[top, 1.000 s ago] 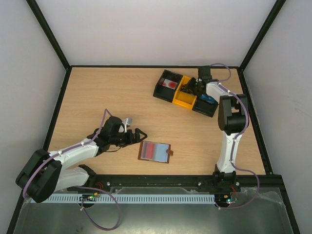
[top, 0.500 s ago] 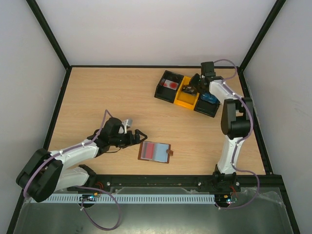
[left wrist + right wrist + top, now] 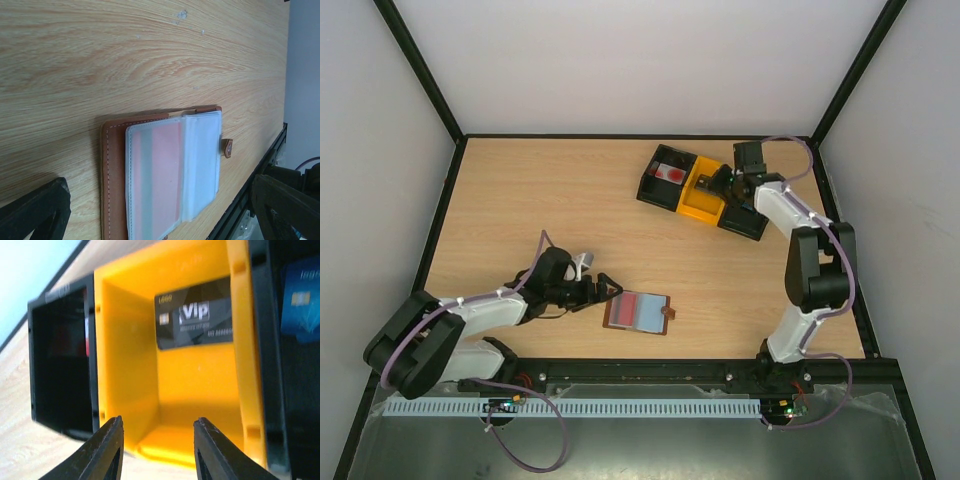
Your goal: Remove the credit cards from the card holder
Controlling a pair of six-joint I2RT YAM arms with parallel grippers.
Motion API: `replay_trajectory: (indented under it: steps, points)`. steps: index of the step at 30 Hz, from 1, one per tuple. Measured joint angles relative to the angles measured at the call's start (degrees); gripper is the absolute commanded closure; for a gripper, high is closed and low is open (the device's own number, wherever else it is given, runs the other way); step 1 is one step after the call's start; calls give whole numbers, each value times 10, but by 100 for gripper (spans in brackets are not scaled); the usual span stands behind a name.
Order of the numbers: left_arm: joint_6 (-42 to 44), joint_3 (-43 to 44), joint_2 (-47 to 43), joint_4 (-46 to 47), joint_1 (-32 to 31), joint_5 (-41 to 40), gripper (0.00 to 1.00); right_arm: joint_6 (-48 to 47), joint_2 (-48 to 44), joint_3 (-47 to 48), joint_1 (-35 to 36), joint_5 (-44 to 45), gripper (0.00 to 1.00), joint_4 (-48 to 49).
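Card holder (image 3: 638,311) is lying open on the table (image 3: 520,200), sleeves (image 3: 172,175) up for the wide-spread left gripper (image 3: 610,287) beside it; right gripper (image 3: 157,450) is hovering parted, empty, over the VIP card (image 3: 195,320) in the yellow bin (image 3: 130,365).

The right gripper (image 3: 157,440) hangs over the yellow bin (image 3: 125,340), its two black fingers (image 3: 112,440) apart with nothing between them. A black card (image 3: 195,320) marked "Vip" lies in that bin. A blue card (image 3: 300,300) shows in the right black bin (image 3: 280,390); the left black bin (image 3: 60,365) sits on the wooden table (image 3: 20,450)
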Motion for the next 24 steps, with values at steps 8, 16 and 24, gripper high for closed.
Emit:
replay_trajectory:
  steps: [8,16,24]
  points:
    - [-11,-10,3,25,-4,0,2,-2,-126,-156,60,-12,61,31]
    - [-36,-20,2,49,-35,-10,3,3,-263,-282,96,-23,61,46]
    - [-89,-55,-35,76,-83,-32,4,46,-379,-403,192,-10,61,82]
